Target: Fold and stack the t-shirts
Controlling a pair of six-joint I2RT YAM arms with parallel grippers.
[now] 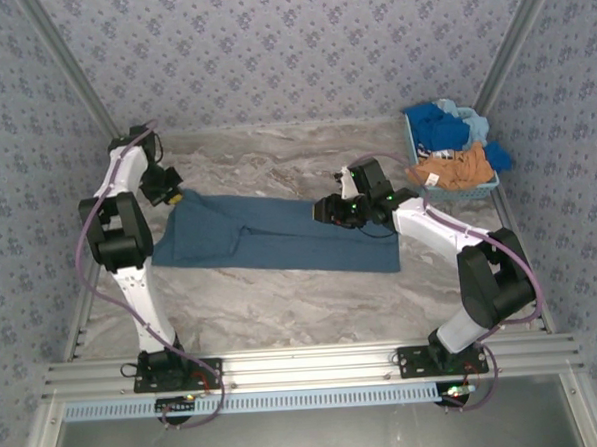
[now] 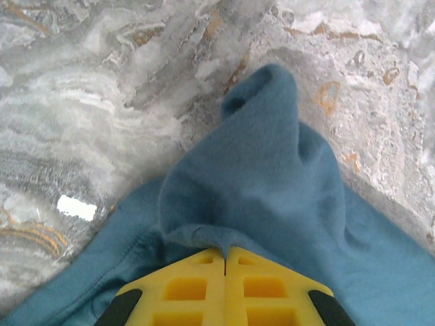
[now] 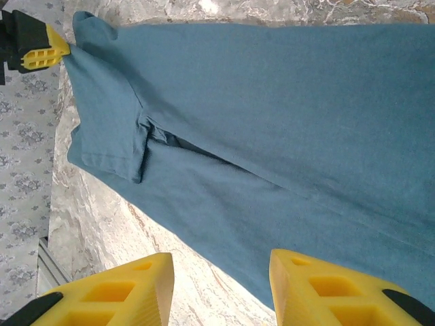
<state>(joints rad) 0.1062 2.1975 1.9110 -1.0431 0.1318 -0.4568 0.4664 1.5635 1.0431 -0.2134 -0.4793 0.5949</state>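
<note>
The top external camera shows the dusty slate-blue t-shirt (image 1: pixel 279 239) folded lengthwise on the marble table (image 1: pixel 283 304) between the arms, and a light-blue basket (image 1: pixel 411 142) with other t-shirts (image 1: pixel 444 126) at the far right corner. The left wrist camera adds that the left gripper (image 2: pixel 225 252) is clenched, its yellow fingers (image 2: pixel 183 285) pressed together on a raised pinch of the shirt's corner. The right wrist camera shows the right gripper (image 3: pixel 221 272) partly open over one long edge of the shirt, grasping nothing.

One slate-blue t-shirt (image 1: pixel 279 235), three other t-shirts (image 1: pixel 453 147) in one basket (image 1: pixel 412 142), and two robot arms (image 1: pixel 119 233).
</note>
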